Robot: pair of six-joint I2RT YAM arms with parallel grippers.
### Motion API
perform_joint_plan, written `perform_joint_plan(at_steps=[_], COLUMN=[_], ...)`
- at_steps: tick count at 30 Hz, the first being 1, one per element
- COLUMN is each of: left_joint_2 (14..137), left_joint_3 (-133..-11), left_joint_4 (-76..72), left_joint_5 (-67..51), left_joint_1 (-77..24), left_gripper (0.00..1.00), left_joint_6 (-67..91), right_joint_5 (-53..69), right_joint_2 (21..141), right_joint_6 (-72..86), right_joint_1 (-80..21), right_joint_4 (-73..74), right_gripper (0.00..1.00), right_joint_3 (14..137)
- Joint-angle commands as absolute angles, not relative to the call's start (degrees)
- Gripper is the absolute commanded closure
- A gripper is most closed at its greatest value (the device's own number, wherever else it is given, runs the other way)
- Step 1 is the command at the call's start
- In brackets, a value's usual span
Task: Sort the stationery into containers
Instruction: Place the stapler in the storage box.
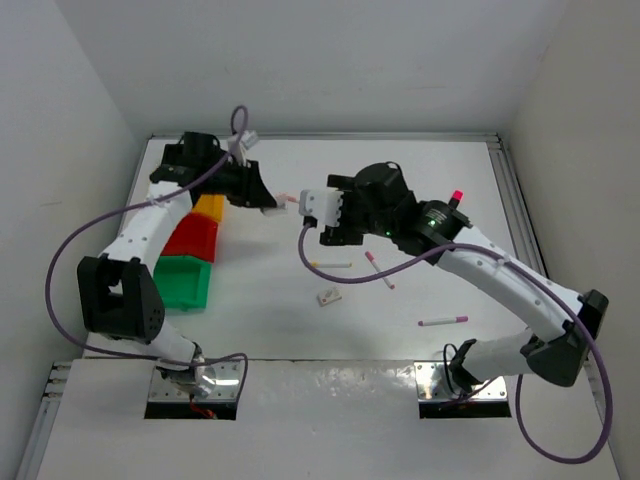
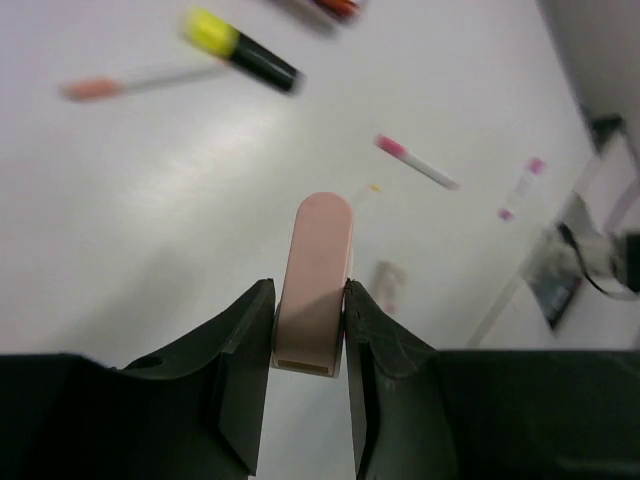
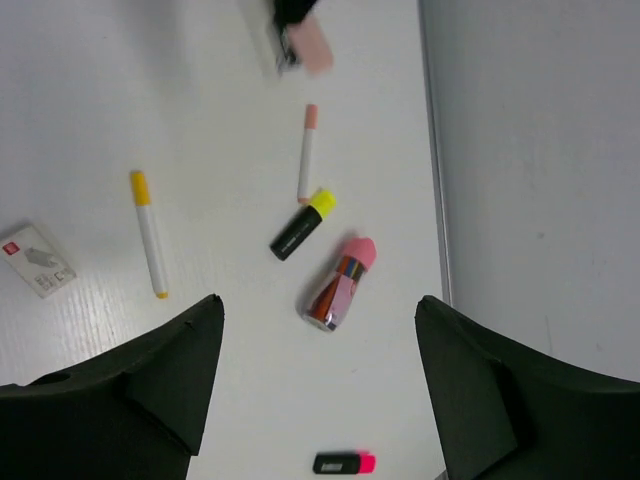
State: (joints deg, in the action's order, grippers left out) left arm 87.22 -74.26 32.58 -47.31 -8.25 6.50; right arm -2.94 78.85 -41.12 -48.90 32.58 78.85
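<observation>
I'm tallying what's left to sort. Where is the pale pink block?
The pale pink rounded block is pinched between the left gripper's fingers above the white table; in the top view, right of the yellow plastic bin.

A pale pink round-ended block (image 2: 320,240) is pinched in the left claw (image 2: 310,305); the yellow plastic bin (image 1: 210,207), red bin (image 1: 192,238) and green bin (image 1: 183,283) stand in a row.
</observation>
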Motion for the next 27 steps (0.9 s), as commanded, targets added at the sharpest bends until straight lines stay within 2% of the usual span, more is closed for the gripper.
perform_joint_plan(at_steps=[1,7,12,15,23,27], left_joint_2=[90.87,103.34,116.09,121.54,127.44,129.28], left_joint_3=[-85.32,-106.83,-120.92,-126.38,-126.3,-126.56], left_joint_4=[34.36,35.86,39.19,40.77,35.96,33.58], left_joint_5=[-35.28,-10.67,1.56,1.5,-3.43,-2.37], left_joint_1=[-2.56,7.03,9.58,10.81,12.48,12.39], left_gripper=[1.0,1.0,1.0,1.0,1.0,1.0], left_joint_6=[1.15,-5.18,-8.0,-8.18,-6.33,-4.75], right_joint_5=[-3.35,-0.27,5.18,7.2,10.63,12.82], right_joint_2=[75.24,73.48,74.09,75.14,77.78,78.22], right_joint_6=[-35.44,-26.56,-19.69,-17.49,-14.59,-14.41], right_joint_1=[-45.54,-39.03,-33.59,-31.3,-26.46,-25.05], right_joint_4=[29.53,32.43,34.19,34.36,34.72,34.98], right_gripper=[0.24,0.24,0.24,0.24,0.25,0.3], right_joint_3=[75.68,70.85,68.91,68.99,68.38,67.76])
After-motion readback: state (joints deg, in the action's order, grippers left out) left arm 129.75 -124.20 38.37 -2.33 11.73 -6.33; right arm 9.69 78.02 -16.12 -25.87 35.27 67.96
